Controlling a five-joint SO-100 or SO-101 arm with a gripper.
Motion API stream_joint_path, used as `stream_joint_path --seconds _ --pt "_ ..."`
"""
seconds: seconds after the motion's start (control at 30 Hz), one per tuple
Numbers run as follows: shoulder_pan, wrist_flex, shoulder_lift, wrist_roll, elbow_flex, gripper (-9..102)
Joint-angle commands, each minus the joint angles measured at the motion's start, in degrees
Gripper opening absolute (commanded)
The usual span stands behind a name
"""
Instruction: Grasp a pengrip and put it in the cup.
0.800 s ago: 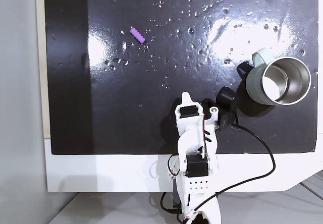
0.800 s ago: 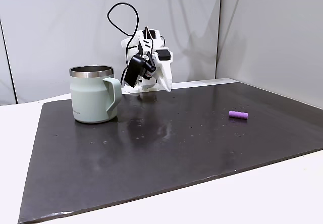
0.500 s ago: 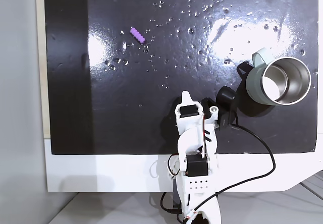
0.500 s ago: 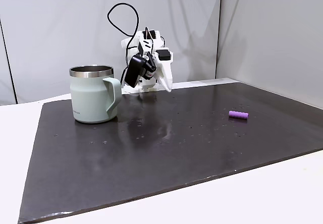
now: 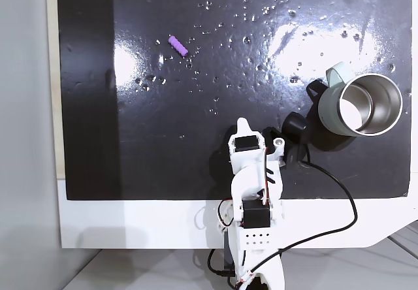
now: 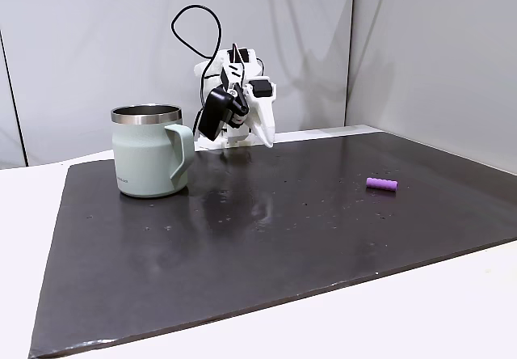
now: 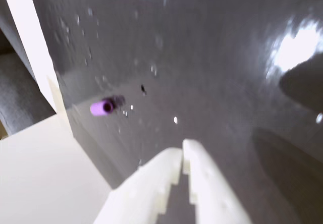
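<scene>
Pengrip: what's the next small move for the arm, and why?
Probably swing toward the pengrip and open the jaws. The gripper is shut and empty, folded back near the arm's base, while the pengrip lies far off on the black mat, up and to the left in the top-down fixed view. The cup sits on the opposite side.

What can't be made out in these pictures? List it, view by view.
- Wrist view: motion blur smears the tiny purple rubbery pengrip; its end opening cannot be told. The white two-finger gripper is cut off at the bottom edge.
- Side fixed view: the pale grey-green steel-lined cup hides its own inside.
- Top fixed view: the arm's white body covers the gripper.
</scene>
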Motion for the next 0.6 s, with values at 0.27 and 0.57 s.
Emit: stream_joint_path --seconds 0.27,0.57 --pt "-2.72 2.37 -5.98 -28.83 -18.37 0" --pt "-7.29 3.87 -42.89 -45.62 -47.02 1"
